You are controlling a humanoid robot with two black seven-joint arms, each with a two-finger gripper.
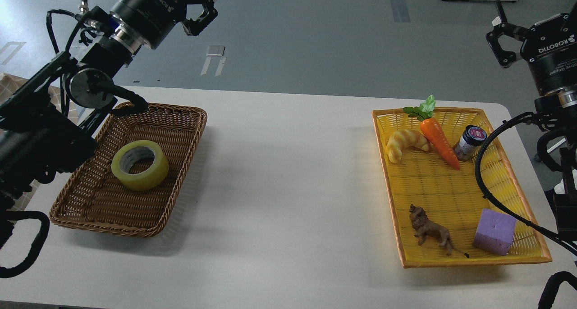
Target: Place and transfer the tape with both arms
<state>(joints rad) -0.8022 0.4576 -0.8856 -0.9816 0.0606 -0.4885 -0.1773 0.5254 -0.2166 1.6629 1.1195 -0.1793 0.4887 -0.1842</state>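
Tape (140, 165), a thick translucent yellow roll, lay flat in the brown wicker basket (180, 133); likely light and stiff, best pinched across its wall. Left gripper (212, 5) and right gripper (498, 32) hung empty, fingers apart.

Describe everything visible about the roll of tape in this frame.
The tape is a thick roll of translucent yellow packing tape with a grey-white inner core and an open centre hole. It lies nearly flat, slightly tilted, hole facing up, on the woven floor of the brown wicker basket at the table's left side, roughly mid-basket and clear of the walls. Nothing else is in the basket. Neither gripper touches it: the left gripper hangs open well above and beyond it.
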